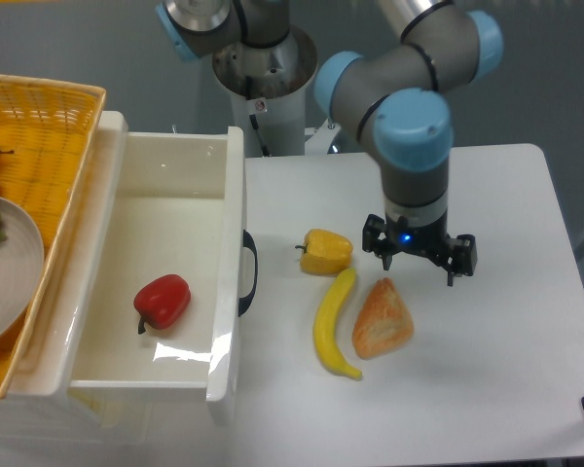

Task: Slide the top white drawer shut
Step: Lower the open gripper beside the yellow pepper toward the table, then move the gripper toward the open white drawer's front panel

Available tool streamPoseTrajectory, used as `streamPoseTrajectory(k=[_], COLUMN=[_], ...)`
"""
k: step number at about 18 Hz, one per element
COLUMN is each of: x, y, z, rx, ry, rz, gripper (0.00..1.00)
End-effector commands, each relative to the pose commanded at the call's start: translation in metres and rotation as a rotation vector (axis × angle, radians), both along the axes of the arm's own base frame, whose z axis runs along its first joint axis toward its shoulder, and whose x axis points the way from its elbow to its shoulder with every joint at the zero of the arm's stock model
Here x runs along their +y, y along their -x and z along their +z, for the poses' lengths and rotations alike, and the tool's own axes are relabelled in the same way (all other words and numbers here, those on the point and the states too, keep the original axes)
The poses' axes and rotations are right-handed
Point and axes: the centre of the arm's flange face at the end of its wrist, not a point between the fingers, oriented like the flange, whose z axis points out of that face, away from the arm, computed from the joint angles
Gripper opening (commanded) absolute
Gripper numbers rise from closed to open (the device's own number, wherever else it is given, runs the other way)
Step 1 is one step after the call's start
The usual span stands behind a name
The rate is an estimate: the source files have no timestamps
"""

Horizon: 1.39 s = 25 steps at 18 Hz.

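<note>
The top white drawer (165,282) stands pulled out at the left of the table (487,389) — a red pepper (163,301) lies inside. The gripper (419,263) hangs high above the table near a bread piece (381,318), beside the banana (334,323) — its jaws seem open and hold nothing.

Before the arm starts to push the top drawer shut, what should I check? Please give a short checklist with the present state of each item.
1. Top white drawer open, ready to push: ok.
2. Nothing sticks up above its walls: the red pepper lies low inside: ok.
3. Handle free of objects: ok.
4. Gripper empty: ok; fingers open with nothing between them.
5. Path from gripper to handle: not ok; yellow pepper and banana lie between.
6. Basket clear of the drawer's travel: cannot tell.
</note>
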Motion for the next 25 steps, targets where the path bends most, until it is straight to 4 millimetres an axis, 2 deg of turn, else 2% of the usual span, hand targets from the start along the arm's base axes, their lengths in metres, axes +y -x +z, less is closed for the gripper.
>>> streamPoseTrajectory(k=[6,11,13,16,20,25], x=[0.001,0.0,0.0,0.003,0.013,0.024], y=[-0.001,-0.013,-0.021,-0.023,-0.025,-0.034], z=[0.002,-0.009,-0.02,-0.018,-0.012,-0.033], rx=[-0.029,-0.06,-0.078,-0.083,-0.147,-0.181], ry=[-0.05,-0.071,-0.066,-0.092,-0.215,-0.198], rz=[0.006,0.097,0.124,0.176,0.323,0.339], gripper=[1.0,1.0,1.0,1.0,1.0,1.0])
